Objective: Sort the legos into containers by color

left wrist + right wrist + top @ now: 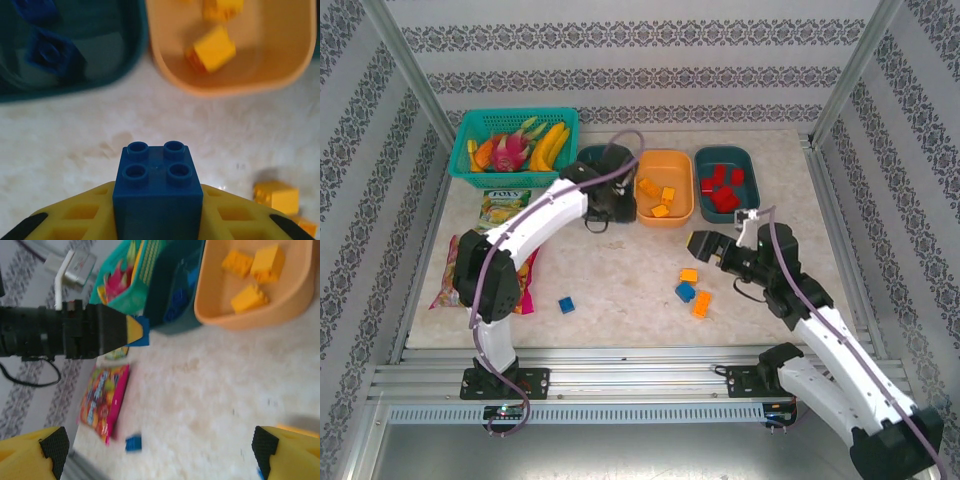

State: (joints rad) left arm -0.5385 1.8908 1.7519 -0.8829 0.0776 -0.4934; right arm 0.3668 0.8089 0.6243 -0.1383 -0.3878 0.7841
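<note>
While tight on lego (158, 186), left gripper (134, 330)

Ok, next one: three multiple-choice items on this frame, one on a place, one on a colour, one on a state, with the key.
1. Where do the red legos lie?
A) orange tub
B) right-hand teal tub
C) loose on the table

2. What colour is the brick in the left gripper?
A) red
B) blue
C) orange

3. How is the right gripper?
A) shut on a brick
B) shut on a snack packet
C) open, empty

Key: 1 B, all the red pieces sit inside that tub. 2 B, the left wrist view shows blue studs between the yellow fingers. 3 C, its fingers stand wide apart with nothing between them.
</note>
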